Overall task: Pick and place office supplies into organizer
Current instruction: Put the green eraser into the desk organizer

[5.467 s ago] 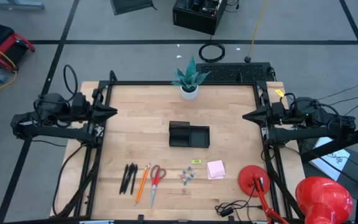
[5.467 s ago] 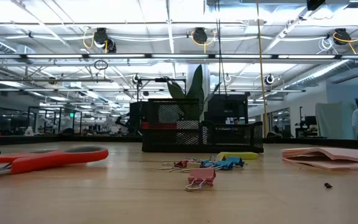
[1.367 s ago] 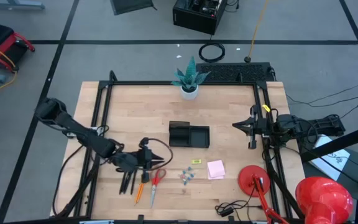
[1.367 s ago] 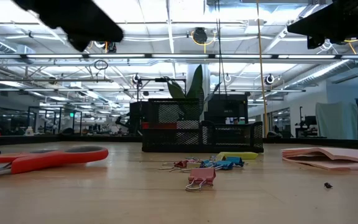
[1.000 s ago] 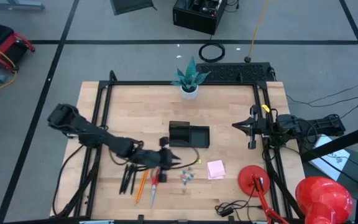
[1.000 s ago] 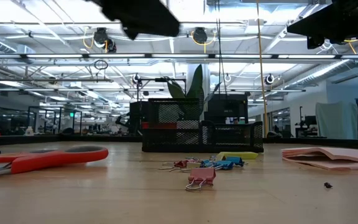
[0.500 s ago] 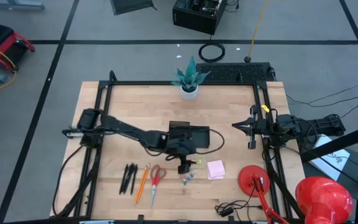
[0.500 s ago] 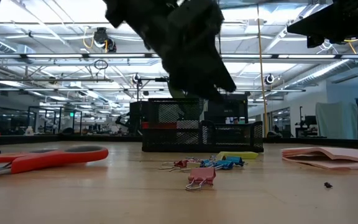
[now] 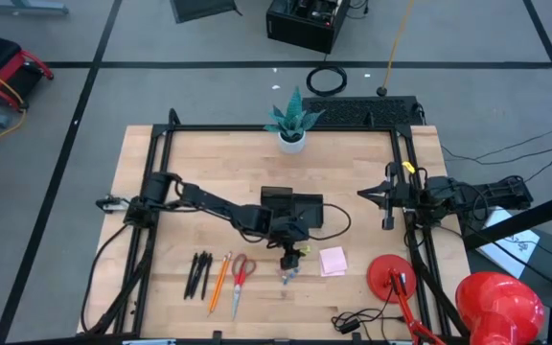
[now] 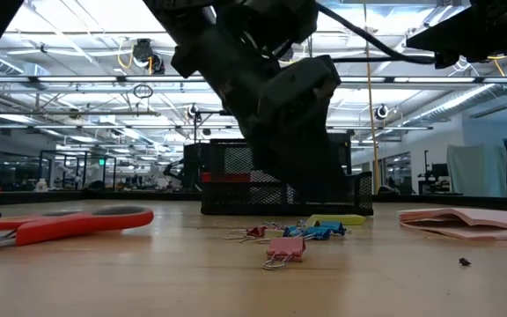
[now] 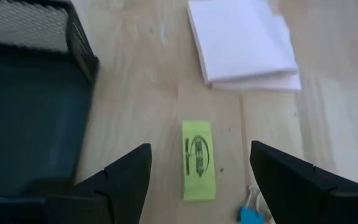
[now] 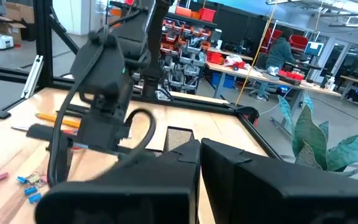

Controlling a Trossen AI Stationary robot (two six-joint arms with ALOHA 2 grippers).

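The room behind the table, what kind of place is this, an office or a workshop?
Most likely a robotics lab or workshop, not an office. Long workbenches crowded with gear and red bins fill the room, the ceiling is open, with bare beams and hanging cables, and a person works at a bench far behind the table.

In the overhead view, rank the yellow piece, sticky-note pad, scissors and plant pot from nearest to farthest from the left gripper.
1. Yellow piece, directly under the open left gripper.
2. Sticky-note pad, just right.
3. Scissors, left, toward the front edge.
4. Plant pot, at the back edge.
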